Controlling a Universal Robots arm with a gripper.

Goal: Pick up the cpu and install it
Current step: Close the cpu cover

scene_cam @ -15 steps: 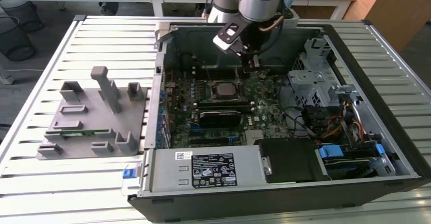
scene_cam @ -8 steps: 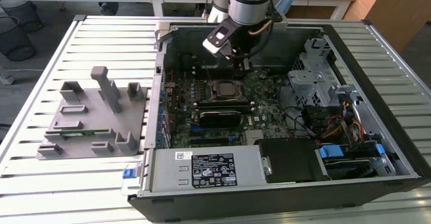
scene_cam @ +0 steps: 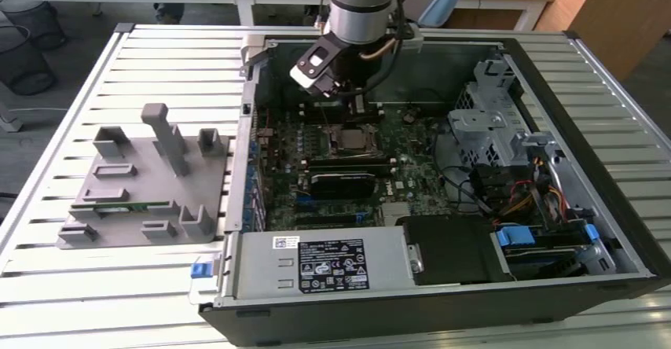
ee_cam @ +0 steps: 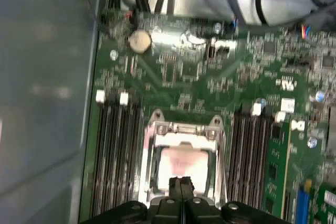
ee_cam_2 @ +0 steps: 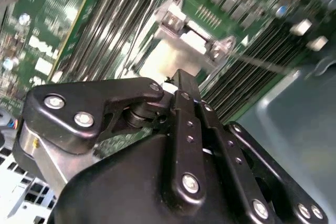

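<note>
Over motherboard socket [ee_cam: 157,128]: gripper [ee_cam: 181,183] fully closed, holding nothing, tip at seated cpu [ee_cam: 181,160].

The open computer case [scene_cam: 419,314] is seen whole from high up in the exterior view, the arm [scene_cam: 362,3] entering at twelve o'clock. In both wrist views the motherboard [ee_cam: 184,77] is viewed close past the gripper [ee_cam: 181,183], and the socket frame [ee_cam: 184,128] is shared by all three

Bright, even light in the exterior view; both wrist views blurred (motherboard [ee_cam: 210,93] smeared), cpu [ee_cam: 184,163] glaring pale.
</note>
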